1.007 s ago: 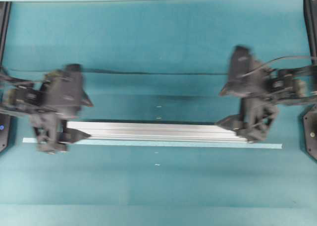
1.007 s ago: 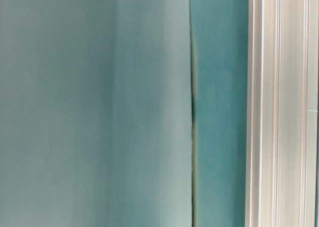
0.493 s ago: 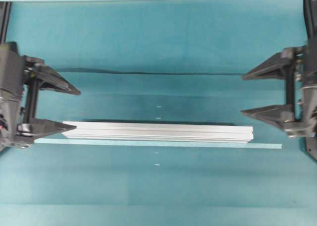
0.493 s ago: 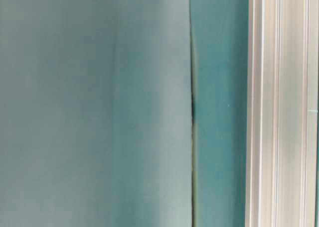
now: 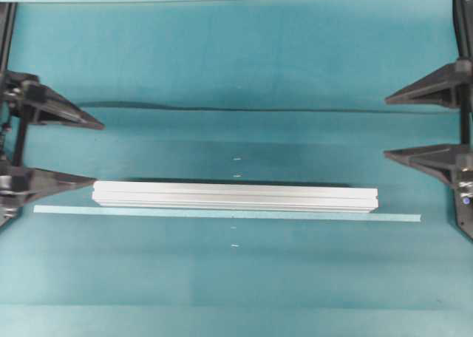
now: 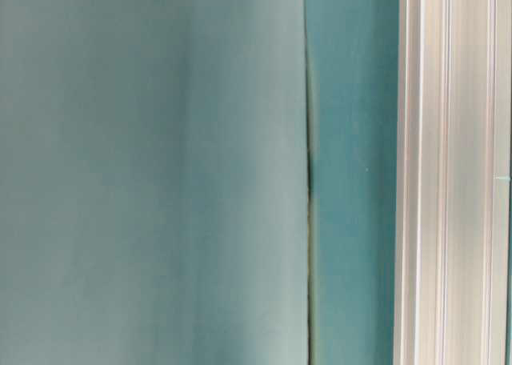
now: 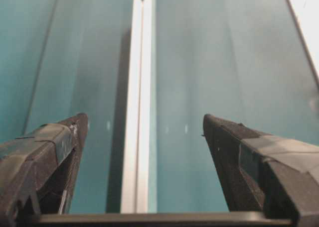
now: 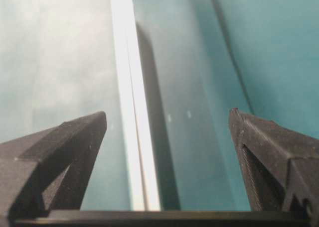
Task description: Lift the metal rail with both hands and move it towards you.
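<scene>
On the teal table (image 5: 236,56) the rail (image 5: 235,196) is lying free beside the tape (image 5: 222,213), because both grippers, left (image 5: 44,150) and right (image 5: 432,125), are standing spread wide, holding nothing.

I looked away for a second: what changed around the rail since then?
Both grippers moved away from the metal rail and pulled back outward: the left gripper to the left edge, the right gripper to the right edge, both open. The rail stayed put beside the pale-green tape strip.
</scene>
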You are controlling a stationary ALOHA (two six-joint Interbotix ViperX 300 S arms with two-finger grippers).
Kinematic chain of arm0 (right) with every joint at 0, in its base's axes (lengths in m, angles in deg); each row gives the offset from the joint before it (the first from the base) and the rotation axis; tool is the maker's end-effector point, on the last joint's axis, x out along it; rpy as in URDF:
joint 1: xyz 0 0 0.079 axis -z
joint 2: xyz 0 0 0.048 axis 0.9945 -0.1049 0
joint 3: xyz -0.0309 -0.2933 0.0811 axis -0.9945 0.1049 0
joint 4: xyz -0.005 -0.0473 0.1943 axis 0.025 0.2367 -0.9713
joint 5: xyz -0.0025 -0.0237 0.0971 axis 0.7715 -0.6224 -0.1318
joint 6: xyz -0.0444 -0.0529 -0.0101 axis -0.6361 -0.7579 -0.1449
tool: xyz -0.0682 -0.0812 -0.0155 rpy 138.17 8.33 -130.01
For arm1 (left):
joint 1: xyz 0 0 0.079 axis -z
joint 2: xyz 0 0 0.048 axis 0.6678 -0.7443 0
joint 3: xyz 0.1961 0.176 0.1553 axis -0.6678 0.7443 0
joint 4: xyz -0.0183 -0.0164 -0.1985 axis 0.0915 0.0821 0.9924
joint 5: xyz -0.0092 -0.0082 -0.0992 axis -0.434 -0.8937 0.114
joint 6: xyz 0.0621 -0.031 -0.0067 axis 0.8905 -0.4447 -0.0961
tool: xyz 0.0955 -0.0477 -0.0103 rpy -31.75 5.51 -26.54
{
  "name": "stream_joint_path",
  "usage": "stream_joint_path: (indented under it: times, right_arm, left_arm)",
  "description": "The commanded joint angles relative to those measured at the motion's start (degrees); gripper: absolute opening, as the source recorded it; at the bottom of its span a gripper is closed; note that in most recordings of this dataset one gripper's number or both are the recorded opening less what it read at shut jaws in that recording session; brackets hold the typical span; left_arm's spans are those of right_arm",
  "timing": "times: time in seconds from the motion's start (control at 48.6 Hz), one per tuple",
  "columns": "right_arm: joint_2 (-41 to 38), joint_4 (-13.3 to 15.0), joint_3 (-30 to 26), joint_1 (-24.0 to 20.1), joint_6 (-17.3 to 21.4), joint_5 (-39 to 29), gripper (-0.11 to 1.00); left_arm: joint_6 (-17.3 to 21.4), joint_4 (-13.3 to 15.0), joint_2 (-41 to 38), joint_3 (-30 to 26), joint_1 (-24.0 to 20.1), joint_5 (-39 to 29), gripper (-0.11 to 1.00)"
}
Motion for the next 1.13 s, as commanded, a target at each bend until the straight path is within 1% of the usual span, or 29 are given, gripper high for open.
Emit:
stream_joint_path:
  times: [0.0, 0.308, 0.863, 0.946, 1.028, 1.11]
  right_arm:
    - [0.9, 0.1, -0.4, 0.8, 0.0, 0.6, 1.0]
    - [2.9, 0.1, -0.3, 1.1, 1.4, 0.9, 1.0]
    - [8.1, 0.0, 3.4, 1.7, 1.5, 1.1, 0.99]
    - [8.8, -0.2, 4.0, 2.2, 1.6, 2.5, 0.99]
    - [9.4, -0.3, 4.5, 2.5, 1.6, 5.7, 0.99]
    - [9.8, -0.2, 4.5, 3.2, 1.5, 7.4, 0.99]
  left_arm:
    - [-0.1, -0.1, 1.7, -0.5, -0.2, 0.5, 0.91]
    - [-1.7, -0.1, 6.0, 0.4, 0.0, 0.5, 0.91]
    - [-2.0, 0.0, 7.2, 1.1, -0.1, 0.5, 0.91]
    - [-2.0, -0.1, 7.4, 1.0, -0.1, 0.7, 0.91]
    - [-1.9, -0.1, 7.8, 1.0, -0.1, 0.8, 0.91]
    - [-1.1, -0.1, 8.2, 0.8, -0.1, 0.8, 0.91]
